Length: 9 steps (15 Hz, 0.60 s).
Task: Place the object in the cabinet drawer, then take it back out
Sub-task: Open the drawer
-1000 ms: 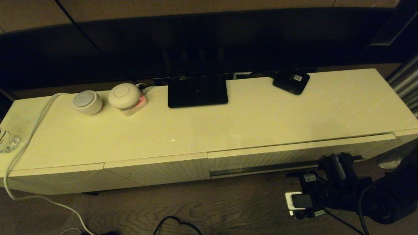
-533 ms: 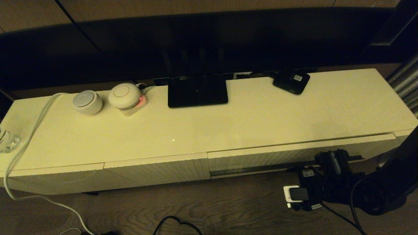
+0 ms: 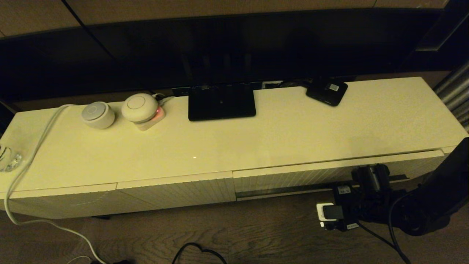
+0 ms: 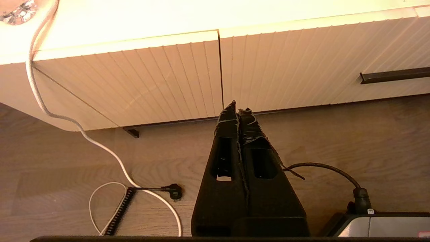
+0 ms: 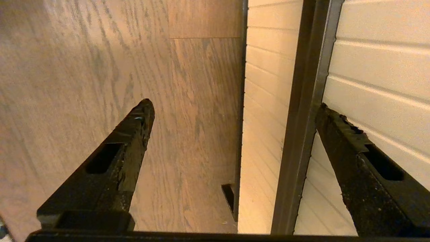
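Observation:
The black umbrella is not visible in any view. The cabinet drawer [image 3: 329, 170] is the wide ribbed cream front at the right of the cabinet, its front about level with the neighbouring panels. Its long dark slot handle [image 3: 289, 190] also shows in the right wrist view as the handle [image 5: 302, 101]. My right gripper [image 3: 368, 175] hovers close in front of the handle's right part, open and empty. In the right wrist view the right gripper [image 5: 234, 105] has one finger over the floor and the other over the drawer front [image 5: 369, 67], beyond the handle. My left gripper [image 4: 236, 107] hangs shut and empty over the floor before the shorter ribbed panels.
On the cabinet top stand a black monitor base [image 3: 221, 102], a small black box with a white label [image 3: 327, 91], two round white devices [image 3: 98, 114] and a glass object [image 3: 9, 157]. A white cable [image 3: 33, 146] runs off the left end. Black cords [image 3: 198, 249] lie on the wooden floor.
My right arm has moved slightly left, bringing its gripper closer to the drawer's slot handle. Nothing on the cabinet has moved.

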### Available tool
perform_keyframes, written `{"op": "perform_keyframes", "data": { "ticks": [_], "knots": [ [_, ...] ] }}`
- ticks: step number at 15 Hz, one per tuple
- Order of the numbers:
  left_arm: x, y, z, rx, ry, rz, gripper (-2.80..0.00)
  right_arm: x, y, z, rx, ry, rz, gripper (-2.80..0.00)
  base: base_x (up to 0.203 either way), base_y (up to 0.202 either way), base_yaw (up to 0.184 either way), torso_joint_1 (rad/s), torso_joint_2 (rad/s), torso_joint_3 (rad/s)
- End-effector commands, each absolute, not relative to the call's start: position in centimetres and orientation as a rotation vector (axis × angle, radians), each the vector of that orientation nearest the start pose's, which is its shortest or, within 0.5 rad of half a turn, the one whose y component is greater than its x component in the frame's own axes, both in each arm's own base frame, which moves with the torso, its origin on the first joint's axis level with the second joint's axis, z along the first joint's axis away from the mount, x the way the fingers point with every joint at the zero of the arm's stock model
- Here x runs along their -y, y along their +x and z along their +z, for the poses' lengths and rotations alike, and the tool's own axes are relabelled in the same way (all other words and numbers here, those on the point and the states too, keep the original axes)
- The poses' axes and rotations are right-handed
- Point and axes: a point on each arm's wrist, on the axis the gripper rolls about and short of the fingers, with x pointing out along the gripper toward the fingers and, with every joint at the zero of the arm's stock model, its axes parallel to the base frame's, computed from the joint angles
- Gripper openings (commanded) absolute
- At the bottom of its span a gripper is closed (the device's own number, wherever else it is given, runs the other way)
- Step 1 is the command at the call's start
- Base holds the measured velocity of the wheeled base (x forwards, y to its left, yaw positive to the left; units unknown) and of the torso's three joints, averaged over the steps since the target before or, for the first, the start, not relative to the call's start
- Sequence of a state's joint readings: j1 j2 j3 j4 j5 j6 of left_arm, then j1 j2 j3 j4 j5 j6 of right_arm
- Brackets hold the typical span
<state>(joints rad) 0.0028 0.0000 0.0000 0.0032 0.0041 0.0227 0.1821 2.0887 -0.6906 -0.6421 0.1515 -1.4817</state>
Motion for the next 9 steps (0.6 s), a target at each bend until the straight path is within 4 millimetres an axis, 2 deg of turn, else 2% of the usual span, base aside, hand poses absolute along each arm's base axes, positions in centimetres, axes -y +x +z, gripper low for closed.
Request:
{"op": "perform_keyframes", "data": {
  "ticks": [1,9],
  "knots": [
    [0.0,-2.26,7.43,-0.006,0.023,0.008,-2.8,-6.36,32.83,2.49,-0.38,-1.408,0.822,0.0,0.0,0.0,0.0,0.0,0.0,0.0],
    [0.0,-2.26,7.43,-0.006,0.023,0.008,-2.8,-5.77,33.06,1.98,-0.405,-1.398,0.814,0.0,0.0,0.0,0.0,0.0,0.0,0.0]
  ]
}}
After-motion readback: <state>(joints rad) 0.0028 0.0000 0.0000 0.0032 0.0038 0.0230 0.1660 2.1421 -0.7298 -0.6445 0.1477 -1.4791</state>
